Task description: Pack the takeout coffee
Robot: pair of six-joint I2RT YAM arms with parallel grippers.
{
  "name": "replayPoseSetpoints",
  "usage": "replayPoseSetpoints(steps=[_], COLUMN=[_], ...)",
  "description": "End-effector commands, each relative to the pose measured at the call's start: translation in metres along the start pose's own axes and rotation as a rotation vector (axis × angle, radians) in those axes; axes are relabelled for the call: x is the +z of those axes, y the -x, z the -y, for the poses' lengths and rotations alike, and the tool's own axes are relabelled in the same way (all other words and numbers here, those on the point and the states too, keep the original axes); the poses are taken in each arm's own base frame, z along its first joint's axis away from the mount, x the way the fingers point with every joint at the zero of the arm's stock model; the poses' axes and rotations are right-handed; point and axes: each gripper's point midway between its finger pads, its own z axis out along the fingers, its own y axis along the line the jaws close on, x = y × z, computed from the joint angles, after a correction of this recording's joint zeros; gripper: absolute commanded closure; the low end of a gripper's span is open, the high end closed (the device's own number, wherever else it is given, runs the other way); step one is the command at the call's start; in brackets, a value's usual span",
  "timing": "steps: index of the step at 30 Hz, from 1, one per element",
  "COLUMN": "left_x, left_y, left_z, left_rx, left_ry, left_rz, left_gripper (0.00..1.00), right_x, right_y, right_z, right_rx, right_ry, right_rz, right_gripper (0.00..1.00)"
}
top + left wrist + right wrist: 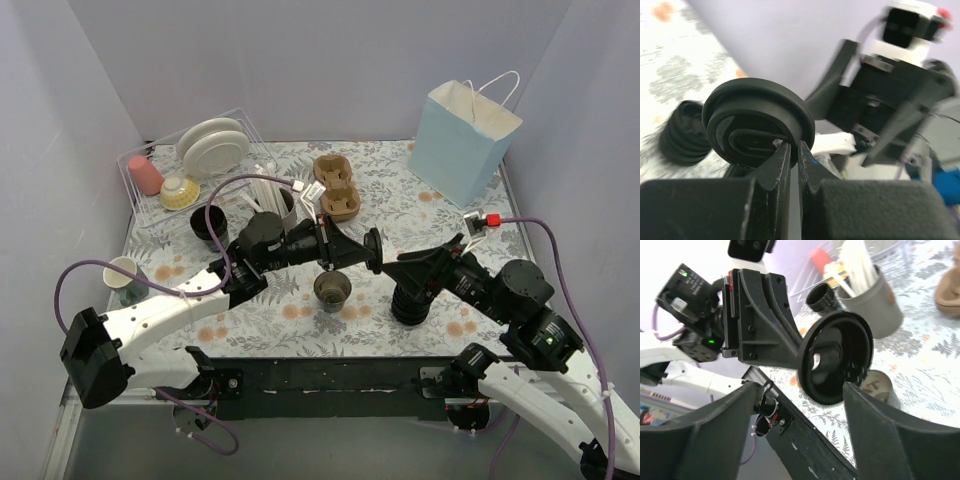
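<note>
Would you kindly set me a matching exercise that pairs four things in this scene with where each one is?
Things:
1. lid
2. bag
3. pink cup
4. open cup

Places:
A. in the rack at back left
B. pinched in the left claw
C. standing near the front, at the middle
D. standing at back right

Pairs: 1-B, 2-D, 3-A, 4-C
</note>
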Motion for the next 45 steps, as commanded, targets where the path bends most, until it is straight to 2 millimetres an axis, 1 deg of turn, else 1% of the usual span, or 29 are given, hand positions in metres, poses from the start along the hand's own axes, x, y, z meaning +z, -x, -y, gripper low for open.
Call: replayPoseSetpoints(steps=[1, 2, 3, 4, 5, 6, 7, 8, 9, 12, 14, 15, 16, 17, 18, 19, 23, 26, 31, 38, 42, 43, 45], left_x=[-0.024, -0.024, -0.035, -0.037, -0.033, -0.044, -0.045, -0.045, -0.049, -0.047, -0.046, -0.049, -0.048, -0.050, -0.056, -0.055, -0.063, -0.060, -0.051, -0.050, -0.049, -0.050, -0.048], left_y=[-0.007, 0.003, -0.007, -0.012, -0.014, -0.020, -0.028, -0.031, -0.033, -0.043, -0.046, -0.050, -0.048, -0.049, -0.051, -0.053, -0.058, -0.058, -0.051, -0.048, -0.056, -0.061, -0.065], left_z=[-0.053, -0.063, -0.079, -0.086, -0.094, -0.111, -0.114, -0.119, -0.130, -0.143, -0.147, -0.151, -0.155, -0.156, -0.159, -0.160, -0.161, -0.157, -0.149, -0.140, -0.141, -0.144, -0.146], left_rx=[0.057, 0.067, 0.049, 0.057, 0.055, 0.065, 0.073, 0.070, 0.080, 0.077, 0.071, 0.066, 0.078, 0.081, 0.084, 0.086, 0.082, 0.079, 0.083, 0.076, 0.062, 0.054, 0.049], left_ry=[0.401, 0.487, 0.591, 0.648, 0.703, 0.819, 0.856, 0.898, 0.973, 1.038, 1.059, 1.090, 1.122, 1.145, 1.176, 1.186, 1.212, 1.180, 1.154, 1.145, 1.134, 1.137, 1.132], left_rz=[-0.071, -0.036, -0.086, -0.106, -0.128, -0.145, -0.173, -0.184, -0.196, -0.231, -0.247, -0.271, -0.266, -0.271, -0.285, -0.297, -0.325, -0.316, -0.304, -0.315, -0.344, -0.362, -0.368], left_gripper=[1.00, 1.00, 1.00, 1.00, 1.00, 1.00, 1.00, 1.00, 1.00, 1.00, 1.00, 1.00, 1.00, 1.00, 1.00, 1.00, 1.00, 1.00, 1.00, 1.00, 1.00, 1.00, 1.00], right_x=[-0.026, -0.030, -0.033, -0.035, -0.038, -0.040, -0.041, -0.043, -0.044, -0.047, -0.049, -0.049, -0.050, -0.051, -0.052, -0.052, -0.054, -0.054, -0.054, -0.052, -0.050, -0.050, -0.050], right_y=[0.021, 0.019, 0.019, 0.019, 0.021, 0.019, 0.019, 0.020, 0.020, 0.019, 0.019, 0.019, 0.020, 0.020, 0.021, 0.021, 0.021, 0.019, 0.018, 0.018, 0.016, 0.016, 0.015], right_z=[0.019, 0.031, 0.035, 0.038, 0.043, 0.048, 0.050, 0.052, 0.053, 0.055, 0.056, 0.056, 0.056, 0.055, 0.055, 0.054, 0.055, 0.057, 0.056, 0.056, 0.056, 0.056, 0.057], right_rx=[-0.093, -0.099, -0.119, -0.125, -0.134, -0.142, -0.147, -0.151, -0.156, -0.168, -0.179, -0.180, -0.184, -0.187, -0.190, -0.190, -0.192, -0.193, -0.193, -0.196, -0.195, -0.196, -0.194], right_ry=[-0.172, -0.232, -0.253, -0.272, -0.299, -0.319, -0.330, -0.342, -0.349, -0.358, -0.359, -0.361, -0.363, -0.361, -0.361, -0.360, -0.365, -0.368, -0.366, -0.367, -0.360, -0.360, -0.360], right_rz=[0.058, 0.052, 0.051, 0.048, 0.060, 0.050, 0.050, 0.056, 0.054, 0.051, 0.047, 0.047, 0.049, 0.051, 0.051, 0.053, 0.056, 0.049, 0.044, 0.036, 0.028, 0.027, 0.024], right_gripper=[0.12, 0.09, 0.08, 0.07, 0.07, 0.05, 0.05, 0.04, 0.04, 0.04, 0.04, 0.04, 0.04, 0.04, 0.04, 0.04, 0.04, 0.04, 0.04, 0.04, 0.04, 0.04, 0.04])
